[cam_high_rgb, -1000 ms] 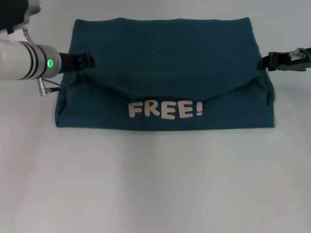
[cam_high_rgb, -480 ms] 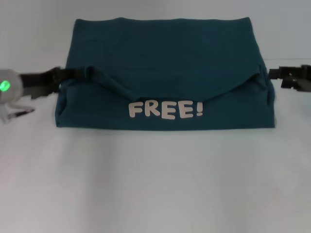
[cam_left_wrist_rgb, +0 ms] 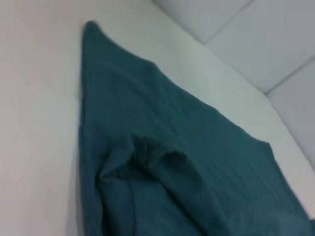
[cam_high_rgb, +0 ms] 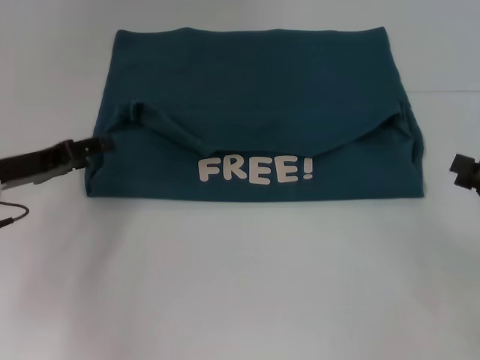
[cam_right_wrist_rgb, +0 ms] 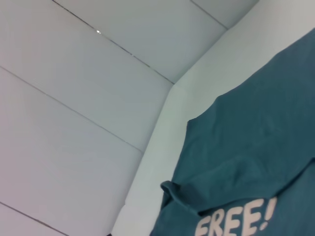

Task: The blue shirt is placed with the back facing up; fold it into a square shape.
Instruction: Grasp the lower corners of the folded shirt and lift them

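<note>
Blue shirt point(cam_high_rgb: 255, 112): laid flat on the white table point(cam_high_rgb: 240, 285), folded into a wide rectangle; the far half is doubled over the near half, with its curved edge sagging just above the white letters "FREE!" point(cam_high_rgb: 255, 170).
Fold detail: a small bunched ridge is seen near the left edge of the folded layer.
Left gripper point(cam_high_rgb: 101, 142): positioned at the shirt's left edge, tip just touching the cloth; whether it is spread or pressed together cannot be told.
Right gripper point(cam_high_rgb: 461, 169): held apart from the shirt's right edge, near the frame border; its state cannot be told.
</note>
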{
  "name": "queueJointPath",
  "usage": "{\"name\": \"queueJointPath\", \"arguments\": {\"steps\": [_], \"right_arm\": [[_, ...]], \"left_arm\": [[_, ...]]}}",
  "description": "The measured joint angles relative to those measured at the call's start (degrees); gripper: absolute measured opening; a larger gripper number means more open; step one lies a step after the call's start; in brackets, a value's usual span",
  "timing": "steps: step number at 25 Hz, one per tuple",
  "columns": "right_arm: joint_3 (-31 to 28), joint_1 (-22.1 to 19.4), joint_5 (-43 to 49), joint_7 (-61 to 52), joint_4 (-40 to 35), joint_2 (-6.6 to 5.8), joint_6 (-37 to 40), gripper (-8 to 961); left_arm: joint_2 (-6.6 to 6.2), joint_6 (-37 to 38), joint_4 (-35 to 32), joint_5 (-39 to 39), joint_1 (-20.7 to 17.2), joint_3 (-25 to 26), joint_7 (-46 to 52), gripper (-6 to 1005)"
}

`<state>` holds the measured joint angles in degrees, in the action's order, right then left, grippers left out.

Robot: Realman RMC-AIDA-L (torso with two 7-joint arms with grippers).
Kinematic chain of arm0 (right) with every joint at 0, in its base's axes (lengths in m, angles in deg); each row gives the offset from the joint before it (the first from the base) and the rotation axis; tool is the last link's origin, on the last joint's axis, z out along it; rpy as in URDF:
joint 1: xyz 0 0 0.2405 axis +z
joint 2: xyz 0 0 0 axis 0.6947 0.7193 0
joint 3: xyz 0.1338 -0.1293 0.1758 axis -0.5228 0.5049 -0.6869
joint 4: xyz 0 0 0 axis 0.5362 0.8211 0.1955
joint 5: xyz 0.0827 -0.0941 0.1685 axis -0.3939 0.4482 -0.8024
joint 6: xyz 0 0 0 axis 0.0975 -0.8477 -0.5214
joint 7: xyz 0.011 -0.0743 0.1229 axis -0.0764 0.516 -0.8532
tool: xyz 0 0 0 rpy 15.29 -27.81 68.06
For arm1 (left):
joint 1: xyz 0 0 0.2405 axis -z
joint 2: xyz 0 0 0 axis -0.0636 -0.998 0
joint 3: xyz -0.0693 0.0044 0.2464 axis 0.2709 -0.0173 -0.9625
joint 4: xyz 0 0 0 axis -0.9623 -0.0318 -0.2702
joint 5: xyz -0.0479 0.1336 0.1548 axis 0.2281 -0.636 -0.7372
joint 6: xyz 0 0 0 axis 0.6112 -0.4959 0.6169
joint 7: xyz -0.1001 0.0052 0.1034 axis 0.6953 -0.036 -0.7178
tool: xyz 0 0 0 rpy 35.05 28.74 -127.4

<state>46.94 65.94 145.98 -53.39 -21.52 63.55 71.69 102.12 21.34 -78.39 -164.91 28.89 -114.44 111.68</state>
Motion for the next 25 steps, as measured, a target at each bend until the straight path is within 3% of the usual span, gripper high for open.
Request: {"name": "queueJointPath", "arguments": {"steps": [2, 13, 25], "right_arm": [[-0.06, -0.29, 0.10, 0.30, 0.01, 0.07, -0.42, 706], [-0.13, 0.36, 0.13, 1.01, 0.07, 0.05, -0.91, 703], [-0.19, 0.40, -0.17, 0.87, 0.07, 0.14, -1.03, 704]], "left_arm": [[0.03, -1.92, 0.99, -0.12, 0.02, -0.38, -4.56, 797], [0.85, -13.03, 4.75, -0.69, 1.03, -6.64, -5.65, 796], [0.89, -16.72, 8.04, -0.66, 2.62, -11.15, -5.97, 794]]}}
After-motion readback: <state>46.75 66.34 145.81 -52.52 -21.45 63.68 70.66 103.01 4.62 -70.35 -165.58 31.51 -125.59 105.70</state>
